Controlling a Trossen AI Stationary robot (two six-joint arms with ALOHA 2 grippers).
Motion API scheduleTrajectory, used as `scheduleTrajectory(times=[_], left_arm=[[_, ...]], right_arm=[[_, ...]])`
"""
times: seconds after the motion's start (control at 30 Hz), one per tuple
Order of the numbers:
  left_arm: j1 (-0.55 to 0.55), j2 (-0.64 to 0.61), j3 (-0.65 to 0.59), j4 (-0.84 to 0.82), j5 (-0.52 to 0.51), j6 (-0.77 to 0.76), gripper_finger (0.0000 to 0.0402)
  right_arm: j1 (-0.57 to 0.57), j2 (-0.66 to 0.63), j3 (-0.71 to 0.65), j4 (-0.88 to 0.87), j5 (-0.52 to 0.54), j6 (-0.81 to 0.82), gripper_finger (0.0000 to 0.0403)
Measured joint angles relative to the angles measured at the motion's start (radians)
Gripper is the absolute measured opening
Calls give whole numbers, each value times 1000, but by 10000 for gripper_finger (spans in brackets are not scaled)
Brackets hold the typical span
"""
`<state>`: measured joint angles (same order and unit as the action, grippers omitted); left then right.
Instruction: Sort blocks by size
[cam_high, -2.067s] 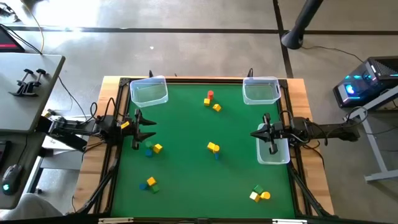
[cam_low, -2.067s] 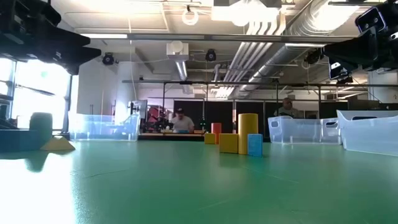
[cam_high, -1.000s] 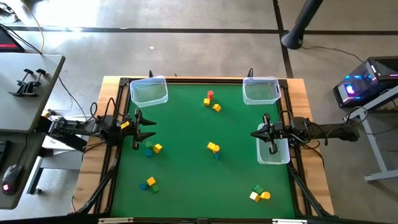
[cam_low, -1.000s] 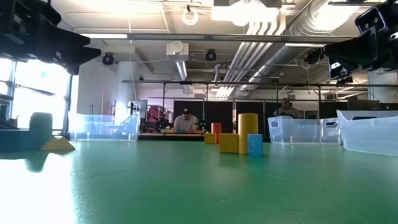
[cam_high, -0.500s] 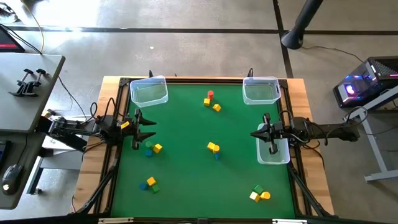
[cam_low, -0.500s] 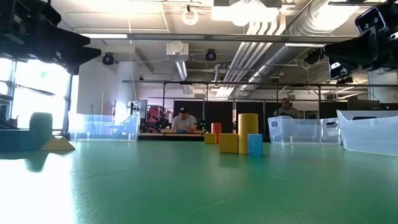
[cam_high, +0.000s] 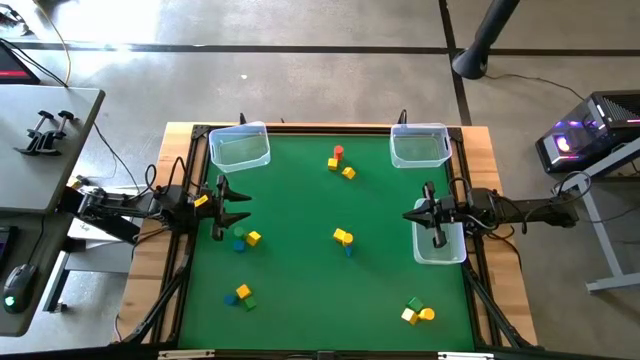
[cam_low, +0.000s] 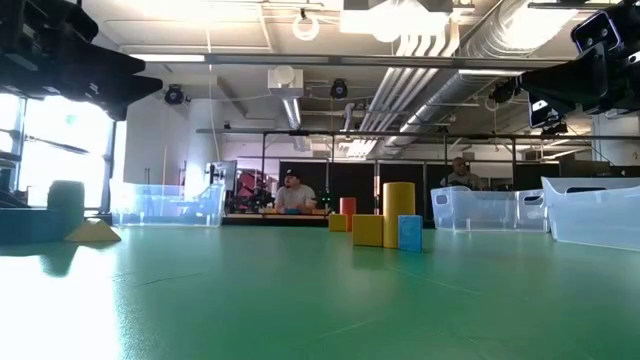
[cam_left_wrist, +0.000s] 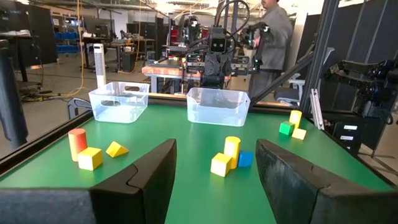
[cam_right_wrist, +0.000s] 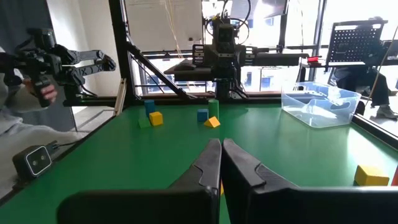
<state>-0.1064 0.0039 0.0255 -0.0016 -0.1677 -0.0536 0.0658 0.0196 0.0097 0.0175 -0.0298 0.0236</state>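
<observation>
Smooth green mat (cam_high: 300, 270) framed in pale wood, small hard blocks (cam_high: 343, 237) in yellow, green, blue and red scattered in little clusters, clear plastic bins (cam_high: 240, 146) along the edges, left gripper (cam_high: 222, 207) jaws wide and empty at the left edge, right gripper (cam_high: 424, 213) jaws pressed together over a bin.

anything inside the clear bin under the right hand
No blocks show in the clear bin in the high view; the shut right hand hangs over its upper part, covering a strip of the bin's floor.

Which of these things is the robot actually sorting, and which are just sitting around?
For the job: coloured blocks scattered on the green mat; three clear bins at its edges.

Just lying about: black clamps on the side desk; glowing computer; computer mouse.
</observation>
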Motion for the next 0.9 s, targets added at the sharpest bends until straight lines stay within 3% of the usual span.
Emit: scheduleTrajectory(times=[0.23,0.37,0.63,0.77,0.9], left_arm=[[0,0,0,1,0,-124,207],[1,0,0,46,-1,-136,207],[1,0,0,136,0,-127,207],[1,0,0,143,-26,-102,207],[1,0,0,143,-66,-101,207]], right_arm=[[0,0,0,16,73,-74,0],[0,0,0,123,136,-71,0],[0,-1,0,542,135,231,0],[0,1,0,540,117,291,0],[0,38,0,542,58,209,0]])
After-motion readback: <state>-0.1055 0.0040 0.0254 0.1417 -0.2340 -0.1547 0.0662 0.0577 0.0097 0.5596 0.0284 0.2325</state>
